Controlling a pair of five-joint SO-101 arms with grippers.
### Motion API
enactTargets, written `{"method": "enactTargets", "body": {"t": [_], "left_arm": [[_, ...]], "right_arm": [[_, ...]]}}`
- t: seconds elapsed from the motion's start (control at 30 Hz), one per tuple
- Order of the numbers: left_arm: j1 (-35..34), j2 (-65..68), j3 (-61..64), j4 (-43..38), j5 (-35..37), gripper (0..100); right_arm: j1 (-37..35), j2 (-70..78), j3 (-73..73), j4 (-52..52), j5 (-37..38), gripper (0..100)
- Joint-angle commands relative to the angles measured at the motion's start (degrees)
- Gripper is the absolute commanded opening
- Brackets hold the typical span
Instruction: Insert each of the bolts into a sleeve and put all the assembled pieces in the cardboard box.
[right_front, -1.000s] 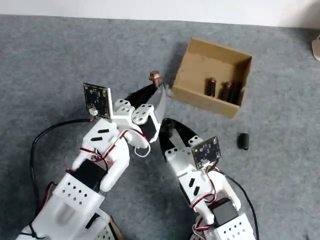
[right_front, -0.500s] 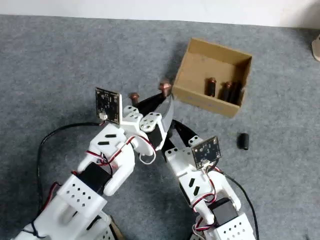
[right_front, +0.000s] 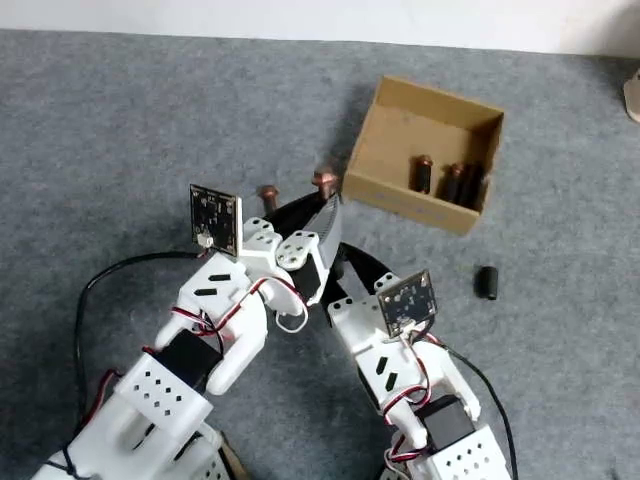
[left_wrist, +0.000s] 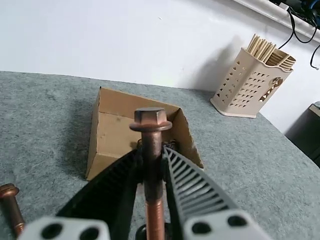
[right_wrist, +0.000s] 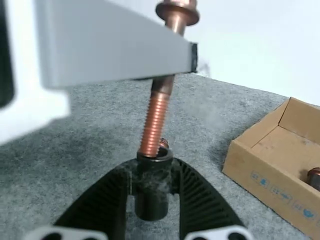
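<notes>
The left gripper (left_wrist: 151, 159) clamped a bolt (left_wrist: 150, 120), its threaded tip at the mouth of the sleeve (right_wrist: 150, 202) pinched in the right gripper (right_wrist: 153, 170).

A grey felt-like mat (right_front: 120, 120) covers the table. A plain white wall (left_wrist: 100, 35) runs along its far edge. At the far right stands a beige perforated holder (left_wrist: 250, 82) of wooden sticks (left_wrist: 267, 50), with dark cables (left_wrist: 300, 15) behind.

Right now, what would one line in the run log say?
left gripper: shut on bolt | right gripper: shut on sleeve | bolt tip at sleeve mouth | cardboard box: pieces inside
</notes>
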Motion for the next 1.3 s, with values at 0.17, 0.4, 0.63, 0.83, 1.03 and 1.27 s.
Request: {"method": "enactTargets", "body": {"t": [0.17,0.4,0.63,0.83,1.03,1.27], "left_arm": [[0.66,0.31,0.31,-3.78,-0.62,1],[0.57,0.31,0.40,-3.87,-1.93,1],[0.57,0.22,3.12,-3.87,-5.27,1],[0.75,0.31,2.51,3.34,-5.36,9],[-0.04,-0.22,0.40,24.88,-10.73,29],[-1.36,-0.31,-0.84,41.49,-10.99,30]], "right_arm": [[0.66,-1.01,6.99,-0.31,0.00,0.5],[-0.66,-1.01,6.99,-0.57,-0.09,0.5],[-3.38,-1.01,7.08,-0.57,0.26,0.5],[-0.13,-1.01,7.16,-0.57,0.35,0.5],[0.31,-1.01,7.08,-0.57,0.00,0.5],[4.26,-0.92,7.25,-0.40,0.00,0.5]]}}
